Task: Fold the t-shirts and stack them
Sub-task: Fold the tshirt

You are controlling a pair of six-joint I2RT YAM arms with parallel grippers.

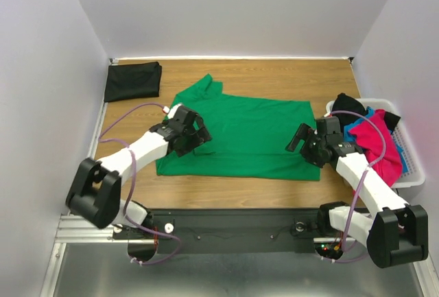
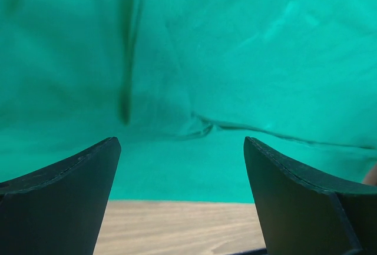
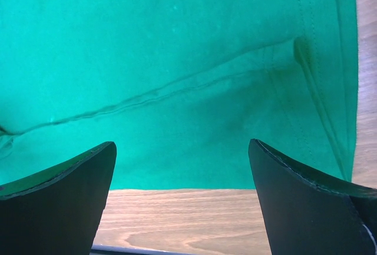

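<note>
A bright green t-shirt (image 1: 247,136) lies spread flat in the middle of the wooden table, one sleeve sticking out at the back left. My left gripper (image 1: 194,134) hovers open over its near left part, green cloth (image 2: 188,78) and the near hem between its jaws. My right gripper (image 1: 306,140) is open over the near right part, above the green cloth (image 3: 177,72) near the hem. Neither holds anything. A folded black t-shirt (image 1: 132,80) lies at the back left corner. Magenta, blue and black t-shirts (image 1: 374,139) are heaped in the white basket (image 1: 411,167).
The basket stands at the table's right edge, close to my right arm. White walls enclose the table on three sides. Bare wood (image 1: 226,191) shows in front of the green shirt's near hem, and a black rail runs along the near edge.
</note>
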